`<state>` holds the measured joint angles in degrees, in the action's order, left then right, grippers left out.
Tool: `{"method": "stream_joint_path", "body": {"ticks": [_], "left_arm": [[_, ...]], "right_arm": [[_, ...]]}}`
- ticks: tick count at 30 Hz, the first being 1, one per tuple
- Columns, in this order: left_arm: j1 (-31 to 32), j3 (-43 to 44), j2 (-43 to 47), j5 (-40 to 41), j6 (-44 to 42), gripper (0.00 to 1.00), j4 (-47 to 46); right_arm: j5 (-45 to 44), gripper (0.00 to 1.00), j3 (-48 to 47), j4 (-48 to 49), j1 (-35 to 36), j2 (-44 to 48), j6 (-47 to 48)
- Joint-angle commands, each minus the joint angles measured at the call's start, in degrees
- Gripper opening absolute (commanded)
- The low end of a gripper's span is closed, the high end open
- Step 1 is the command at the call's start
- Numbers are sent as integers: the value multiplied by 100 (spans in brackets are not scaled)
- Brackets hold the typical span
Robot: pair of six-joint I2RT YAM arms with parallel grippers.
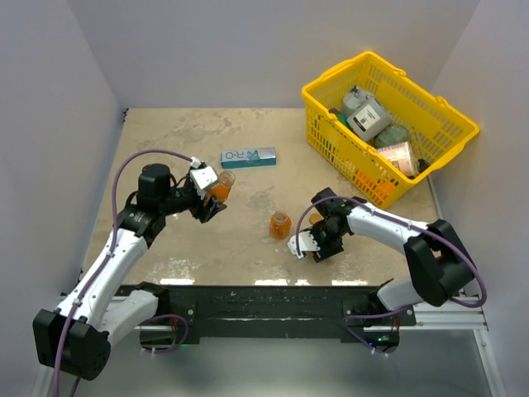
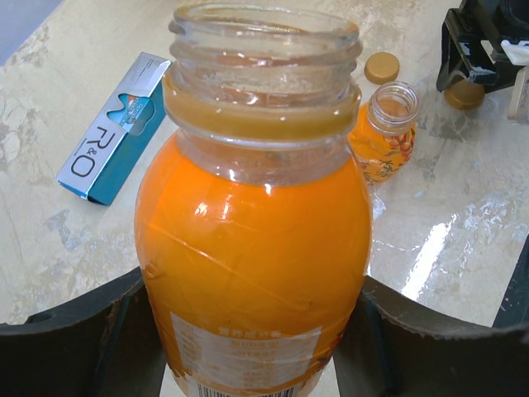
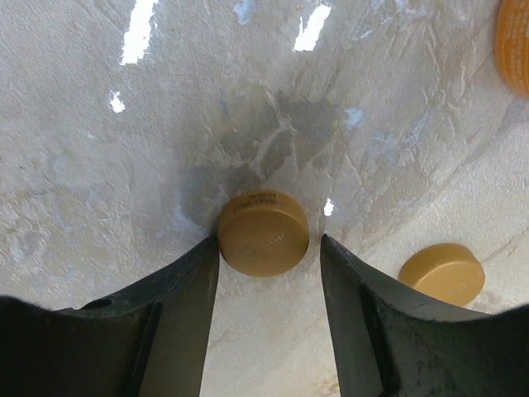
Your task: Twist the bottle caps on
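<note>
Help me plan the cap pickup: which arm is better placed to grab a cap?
Right. The right gripper straddles one cap lying on the table, jaws open either side. The left gripper is busy holding an uncapped bottle.

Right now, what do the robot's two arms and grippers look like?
The left arm and right arm have white link shells, black joint housings, and a purple cable looping along each. The left gripper and right gripper have dark curved matte fingers ahead of a white wrist block. No readable markings.
</note>
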<state>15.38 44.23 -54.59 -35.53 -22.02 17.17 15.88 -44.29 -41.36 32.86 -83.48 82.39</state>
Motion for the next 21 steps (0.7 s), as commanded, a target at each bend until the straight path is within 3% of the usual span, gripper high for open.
{"method": "stream_joint_path", "body": {"ticks": [1, 7, 21], "left_arm": [[-43, 25, -8, -86, 66, 0, -293], [-61, 7, -8, -95, 66, 0, -284], [-96, -107, 18, -130, 119, 0, -363]], "right_arm": [[-85, 56, 88, 50, 71, 183, 479], [-172, 55, 131, -47, 229, 236, 1006], [-357, 45, 87, -232, 423, 43, 1165]]}}
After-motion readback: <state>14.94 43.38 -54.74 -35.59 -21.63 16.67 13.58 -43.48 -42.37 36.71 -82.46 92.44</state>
